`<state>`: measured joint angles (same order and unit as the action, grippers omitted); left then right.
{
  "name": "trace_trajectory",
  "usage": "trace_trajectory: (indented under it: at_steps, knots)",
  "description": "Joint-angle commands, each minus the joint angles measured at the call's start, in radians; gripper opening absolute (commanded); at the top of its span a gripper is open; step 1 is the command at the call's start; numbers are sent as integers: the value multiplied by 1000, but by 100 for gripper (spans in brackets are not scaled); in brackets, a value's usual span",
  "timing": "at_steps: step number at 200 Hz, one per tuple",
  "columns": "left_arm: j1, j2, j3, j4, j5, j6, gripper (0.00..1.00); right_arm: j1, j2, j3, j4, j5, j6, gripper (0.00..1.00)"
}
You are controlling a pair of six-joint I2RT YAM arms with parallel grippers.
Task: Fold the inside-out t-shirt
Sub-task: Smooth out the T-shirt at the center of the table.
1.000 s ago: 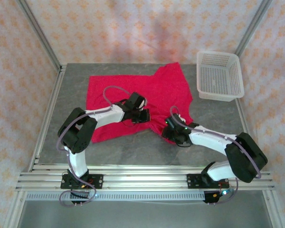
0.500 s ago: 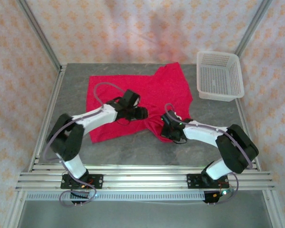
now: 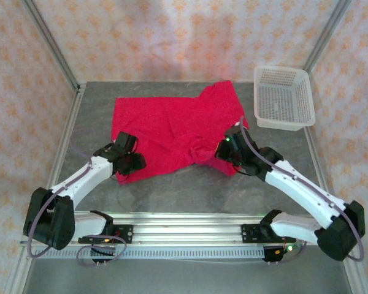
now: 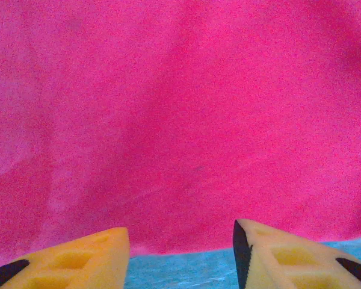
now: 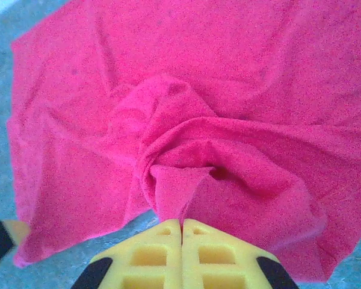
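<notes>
Both arms have swung outward since a second ago: the left arm now reaches low and to the left, and the right arm stretches forward along the right side, dragging the cloth into a bunch.

Nearest me, the arm bases sit on the aluminium rail (image 3: 184,228) at the table's front edge. Just past it lies bare grey table (image 3: 190,190). The left gripper (image 3: 134,164) sits at the near-left hem of the inside-out t-shirt (image 3: 172,122). In its wrist view the yellow fingers (image 4: 78,259) stand apart with nothing between them, the red hem lying just ahead over a strip of table.

Further in and to the right, the right gripper (image 3: 224,149) is at the shirt's near-right part. Its wrist view shows the jaws pressed together on a fold of red fabric, with creases twisting out from that spot.

The shirt spreads across the middle of the table, flat toward the far-left corner, with one part poking up toward the back edge. Beyond it, at the far right, a white mesh basket (image 3: 284,98) stands apart from the cloth.
</notes>
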<state>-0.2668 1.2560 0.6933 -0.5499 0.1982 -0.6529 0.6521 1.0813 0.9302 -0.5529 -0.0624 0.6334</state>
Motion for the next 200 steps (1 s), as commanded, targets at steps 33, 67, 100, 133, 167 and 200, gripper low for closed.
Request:
trace_trajectory:
  at_steps: [33, 67, 100, 133, 167, 200]
  knots:
    - [154, -53, -105, 9, 49, -30, 53, -20, -178, -115, -63, 29, -40, 0]
    - [185, -136, -94, -71, -6, -14, 52, -63, -195, -225, -46, 30, 22, 0]
    - [186, -149, -115, -90, -24, -10, 49, -82, -155, -223, 0, 20, 21, 0]
    - [186, -176, -136, -118, -91, -30, 48, -91, -120, -185, -14, 37, -10, 0]
    - [186, -204, -164, -98, -128, -56, 55, -97, -112, -181, 0, 42, -5, 0]
    - [186, -153, -218, 6, -105, -74, 48, -103, -102, -167, 7, 52, -10, 0]
